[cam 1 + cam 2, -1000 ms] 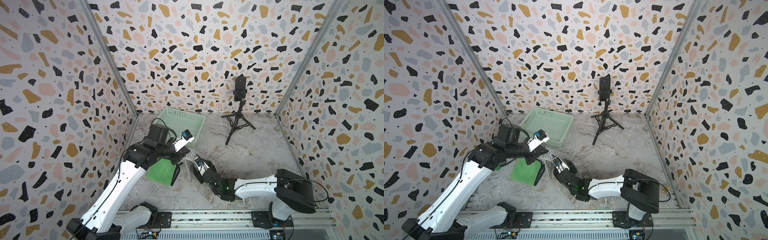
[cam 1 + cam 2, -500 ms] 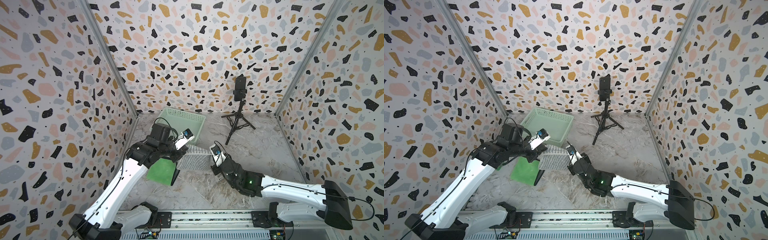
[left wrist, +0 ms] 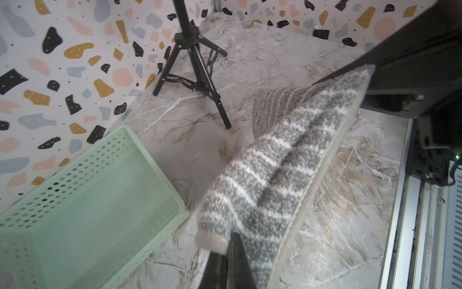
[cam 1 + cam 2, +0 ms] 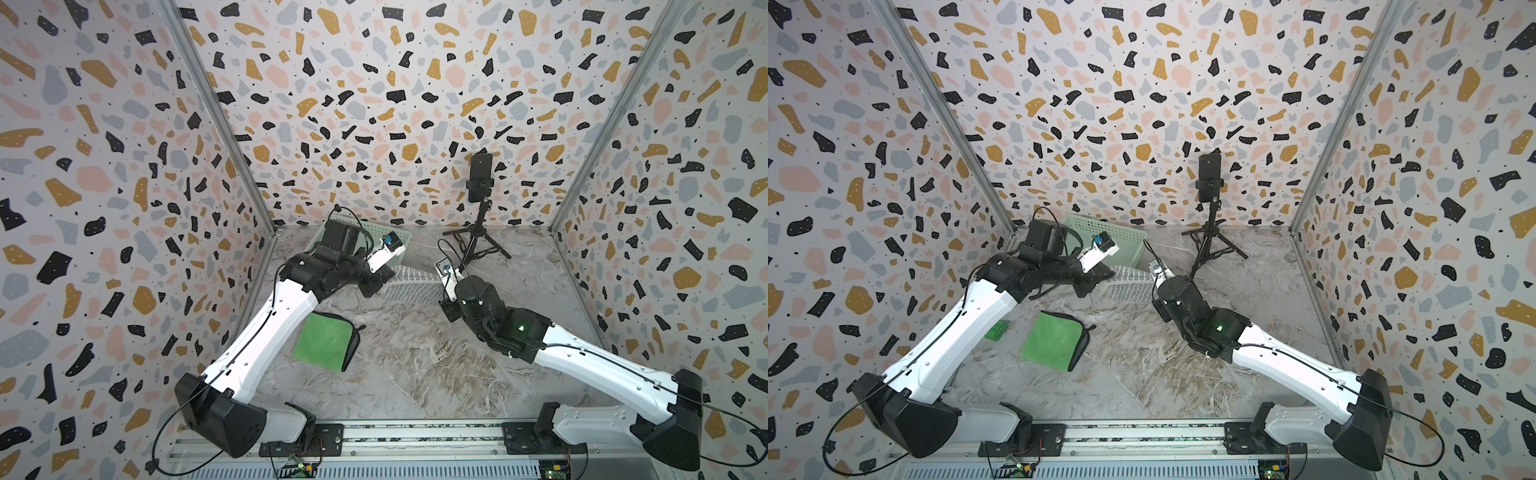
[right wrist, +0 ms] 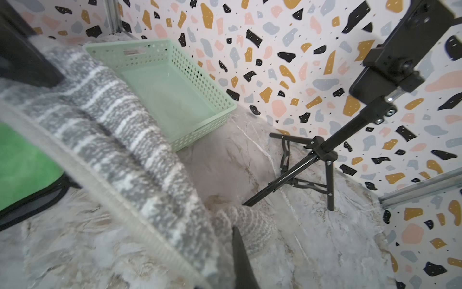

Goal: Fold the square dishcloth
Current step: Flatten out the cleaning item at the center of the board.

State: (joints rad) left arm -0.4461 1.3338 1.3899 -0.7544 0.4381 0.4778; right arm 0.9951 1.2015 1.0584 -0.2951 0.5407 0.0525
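So, the marbled tabletop (image 4: 415, 374) is mostly bare in the middle. The mint basket (image 4: 1127, 239) sits at the back, and in both top views my left arm covers a good part of it. The phone tripod (image 4: 478, 237) stands to its right, one leg reaching close to where I'm working. A folded green cloth (image 4: 326, 343) lies flat nearer the front, just to the right of the left arm.

The grey striped dishcloth (image 4: 409, 284) is off the tabletop, hanging just in front of the basket between both arms. The left pincer (image 3: 231, 247) is clamped on one corner and the right pincer (image 5: 236, 237) on another. A small green block (image 4: 995, 330) sits by the left wall.
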